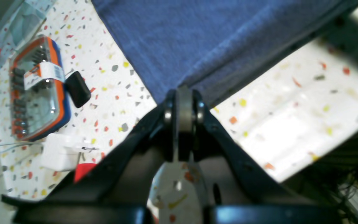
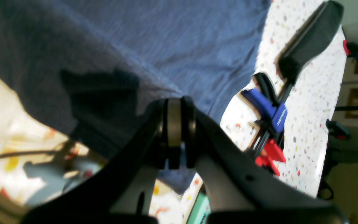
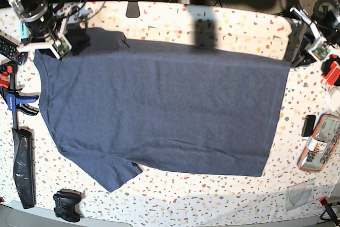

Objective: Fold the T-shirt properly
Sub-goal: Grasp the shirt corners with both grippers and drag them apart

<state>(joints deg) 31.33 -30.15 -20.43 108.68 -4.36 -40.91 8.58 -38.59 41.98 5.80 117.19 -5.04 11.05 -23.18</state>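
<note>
Both pincers are clamped shut on cloth: my left pincer pinches a corner of the T-shirt at the hem end, and my right pincer pinches the shoulder end, jaws pressed together with fabric between them. The T-shirt lies spread plain side up across the speckled table, its long far edge stretched between my two grips, one sleeve pointing toward the near edge.

To do this step well, I judge that both ends should travel together at the same height, so the far edge comes toward the near edge without sagging in the middle. Keeping the cloth taut between the grips should give a straight crease; slack on either side would probably skew the fold. I should set the edge down onto the near one before letting go.

The base view alone shows the whole garment, its outline and how flat it lies; neither wrist view gives that. The left wrist view shows the hem corner entering the jaws, plus an orange-and-blue case and a white block beside it on the table. The right wrist view shows cloth bunched and shadowed at the grip, and a blue-and-red clamp just beside the shirt's edge.
</note>
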